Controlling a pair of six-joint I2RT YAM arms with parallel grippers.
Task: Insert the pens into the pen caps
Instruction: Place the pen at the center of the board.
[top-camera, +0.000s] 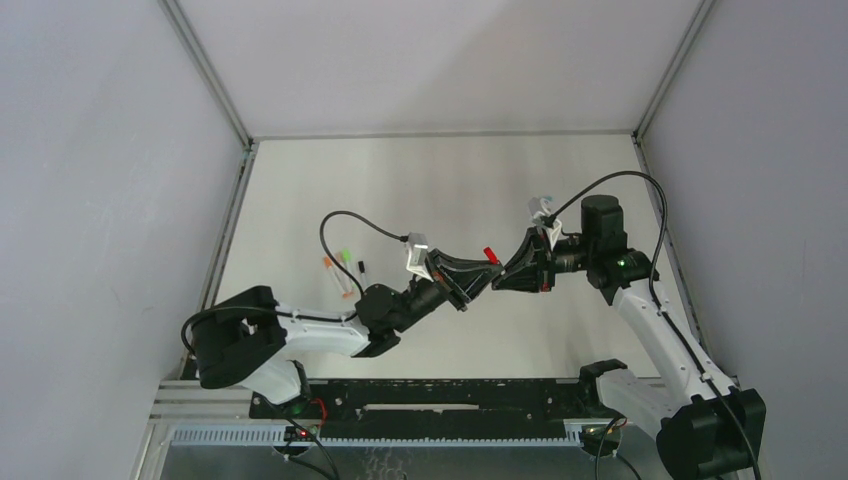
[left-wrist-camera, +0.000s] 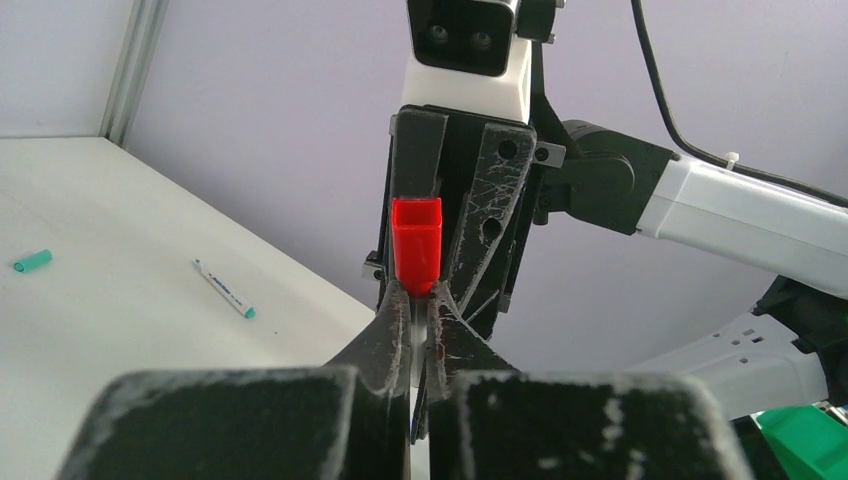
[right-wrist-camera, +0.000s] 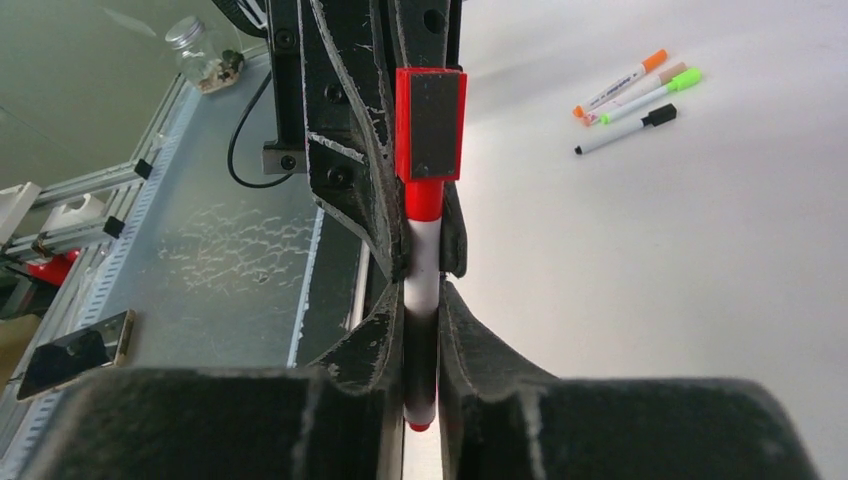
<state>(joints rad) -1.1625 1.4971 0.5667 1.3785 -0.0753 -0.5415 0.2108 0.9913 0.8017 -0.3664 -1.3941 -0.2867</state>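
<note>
A red pen hangs in the air between my two grippers above the middle of the table. Its red cap (top-camera: 489, 252) is on its tip and sticks out past the fingers. In the left wrist view my left gripper (left-wrist-camera: 420, 296) is shut on the white barrel just below the red cap (left-wrist-camera: 416, 245). In the right wrist view my right gripper (right-wrist-camera: 422, 300) is closed round the red pen's barrel (right-wrist-camera: 422, 265), lower down the same pen. An uncapped pen with a teal end (left-wrist-camera: 223, 288) lies on the table, with a teal cap (left-wrist-camera: 32, 261) apart to its left.
Four capped pens lie together on the table to the left: orange (right-wrist-camera: 620, 85), pale pink, green (right-wrist-camera: 650, 97) and black (right-wrist-camera: 625, 132), also seen from above (top-camera: 343, 268). A metal rail (top-camera: 420, 400) runs along the near edge. A small glass jar (right-wrist-camera: 200, 55) stands beyond it.
</note>
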